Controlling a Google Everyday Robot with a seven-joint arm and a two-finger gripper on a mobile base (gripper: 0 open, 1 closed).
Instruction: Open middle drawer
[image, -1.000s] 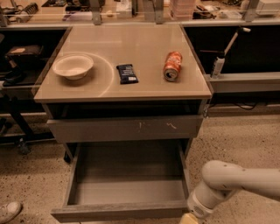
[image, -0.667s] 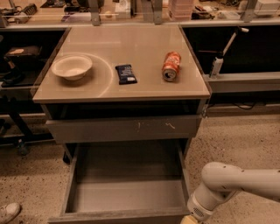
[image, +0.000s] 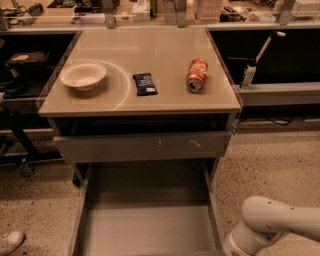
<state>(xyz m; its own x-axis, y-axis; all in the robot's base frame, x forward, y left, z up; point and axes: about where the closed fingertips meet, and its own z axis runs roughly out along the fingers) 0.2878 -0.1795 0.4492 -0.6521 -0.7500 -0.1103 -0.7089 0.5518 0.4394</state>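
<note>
Item: middle drawer (image: 150, 220), lower centre of the frame, below the table (image: 160, 52); grey, shallow, nothing seen inside; it stands pulled well out toward the camera, its floor and both side walls showing, its front cut off by the bottom edge of the frame.

Item: upper front (image: 145, 146), grey with white scratch marks, centre of the frame; it sits just under the tabletop and just above the middle drawer, with a dark gap along its top.

Item: gripper (image: 234, 248), bottom edge, lower right, just beside the middle drawer's right wall; only its base shows; whether it is open, closed or gripping anything cannot be told; the white arm (image: 280, 222) runs in from the right edge.

Progress, as a judgement: the opening looks essentially done, the middle drawer being far out; what is left, if anything, is a last bit of pull and a letting go; whether the gripper touches the drawer cannot be told.

Tabletop goods, upper half: pale bowl (image: 83, 76) at left; dark packet (image: 144, 83) at centre, lying flat; orange can (image: 196, 75) at right, on its side, its end toward the camera; all well apart.

Writing: pale print on the packet and markings on the can, none readable; no brand made out.
</note>
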